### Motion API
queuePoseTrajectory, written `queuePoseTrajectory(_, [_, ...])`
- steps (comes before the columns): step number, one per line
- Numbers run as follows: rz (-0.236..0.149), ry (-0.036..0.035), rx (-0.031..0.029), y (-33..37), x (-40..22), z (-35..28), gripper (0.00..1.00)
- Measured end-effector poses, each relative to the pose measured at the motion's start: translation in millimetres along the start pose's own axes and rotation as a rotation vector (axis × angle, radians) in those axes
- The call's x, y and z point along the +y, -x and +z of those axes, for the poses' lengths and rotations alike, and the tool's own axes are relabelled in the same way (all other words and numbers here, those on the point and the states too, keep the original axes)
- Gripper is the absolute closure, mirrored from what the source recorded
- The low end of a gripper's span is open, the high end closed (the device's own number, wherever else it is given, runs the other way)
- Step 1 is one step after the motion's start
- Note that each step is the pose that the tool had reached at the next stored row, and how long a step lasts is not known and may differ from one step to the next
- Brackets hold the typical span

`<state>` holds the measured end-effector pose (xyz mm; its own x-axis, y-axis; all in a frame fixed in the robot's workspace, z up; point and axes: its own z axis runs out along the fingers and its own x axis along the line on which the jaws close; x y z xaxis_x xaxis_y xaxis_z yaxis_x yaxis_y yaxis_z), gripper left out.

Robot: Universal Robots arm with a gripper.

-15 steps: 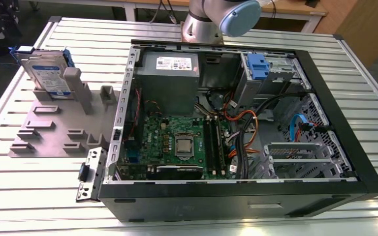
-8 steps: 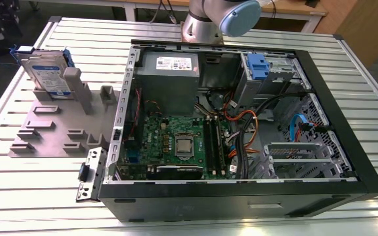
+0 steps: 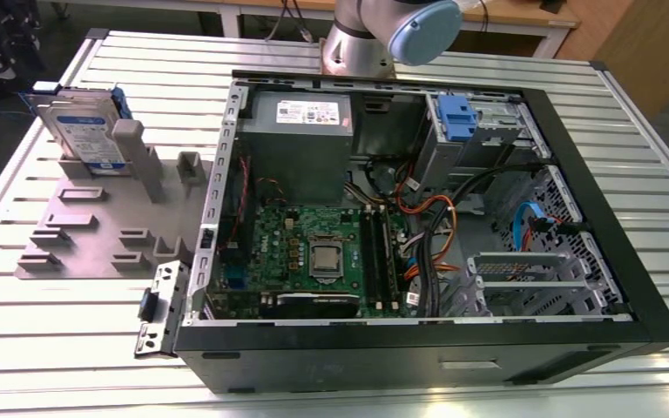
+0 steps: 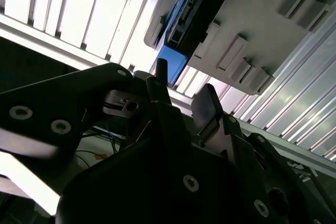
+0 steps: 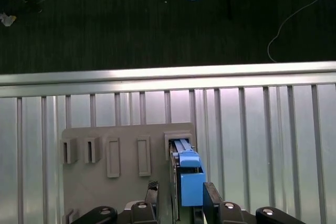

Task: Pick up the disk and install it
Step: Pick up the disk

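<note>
Slatted table, disk upright in rack

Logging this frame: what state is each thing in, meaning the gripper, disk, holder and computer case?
disk: standing on edge in the grey holder, not gripped.
grey holder: flat on the table, carrying the disk.
gripper: open, above the disk, apart from it.
computer case: lying on its side, side panel off, inside exposed.

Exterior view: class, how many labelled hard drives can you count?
1: the disk stands upright in the grey holder at the exterior view's left. Others may hide inside the case.
</note>
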<state>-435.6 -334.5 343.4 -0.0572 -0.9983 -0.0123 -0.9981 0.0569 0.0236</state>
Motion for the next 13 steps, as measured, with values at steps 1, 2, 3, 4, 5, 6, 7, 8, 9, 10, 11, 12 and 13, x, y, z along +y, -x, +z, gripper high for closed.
queuePoseTrajectory(1, [0.0,-0.0057,-0.0002,0.0,0.4,0.9,0.54])
queuePoseTrajectory(2, [0.0,-0.0121,-0.0004,-0.1,0.6,1.7,0.54])
queuePoseTrajectory(3, [0.0,-0.0168,-0.0007,-0.1,0.8,2.3,0.54])
queuePoseTrajectory(4, [0.0,-0.0173,-0.0007,-0.1,0.7,2.3,0.54])
queuePoseTrajectory(5, [0.0,-0.0173,-0.0007,-0.1,0.7,2.3,0.54])
queuePoseTrajectory(6, [0.0,-0.0174,-0.0007,-0.1,0.8,3.0,0.54])
queuePoseTrajectory(7, [0.0,-0.0174,-0.0006,-0.1,0.8,3.7,0.54])
queuePoseTrajectory(8, [0.0,-0.0174,-0.0006,-0.1,0.8,3.7,0.54])
queuePoseTrajectory(9, [0.0,-0.0174,-0.0007,-0.1,0.8,3.7,0.54])
queuePoseTrajectory(10, [0.0,-0.0173,-0.0006,-0.1,0.8,3.7,0.54])
queuePoseTrajectory(11, [0.0,-0.0174,-0.0006,-0.1,0.8,3.8,0.54])
queuePoseTrajectory(12, [0.0,-0.0174,-0.0006,-0.1,0.8,3.8,0.54])
queuePoseTrajectory(13, [0.0,-0.0174,-0.0007,-0.1,0.8,3.8,0.54])
